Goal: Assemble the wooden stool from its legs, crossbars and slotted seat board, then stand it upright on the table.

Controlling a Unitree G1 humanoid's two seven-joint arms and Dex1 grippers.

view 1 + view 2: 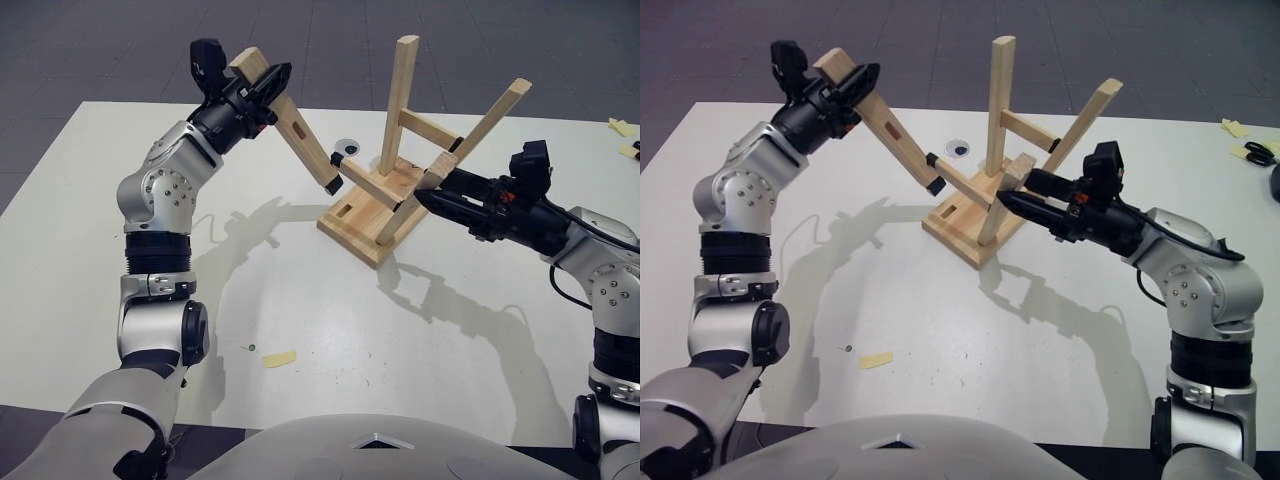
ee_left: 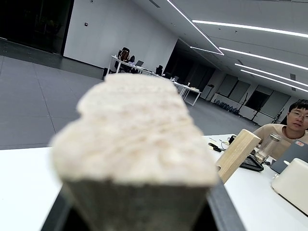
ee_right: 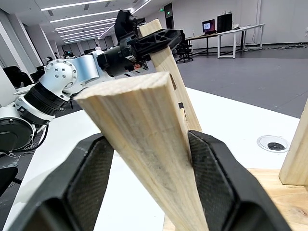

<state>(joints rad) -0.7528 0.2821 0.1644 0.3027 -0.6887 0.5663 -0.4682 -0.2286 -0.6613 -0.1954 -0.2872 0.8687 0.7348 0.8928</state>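
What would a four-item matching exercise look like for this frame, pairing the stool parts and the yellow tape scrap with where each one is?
Things
1. leftmost leg
2. front leg
3. seat board
4. yellow tape scrap

Places
A. flat on the table, nearest the robot
B. clamped by the right gripper near its upper end
C. on the table, with legs sticking up from it
D. held at its upper end by the left gripper, tilted

Pairs: 1-D, 2-B, 3-C, 4-A
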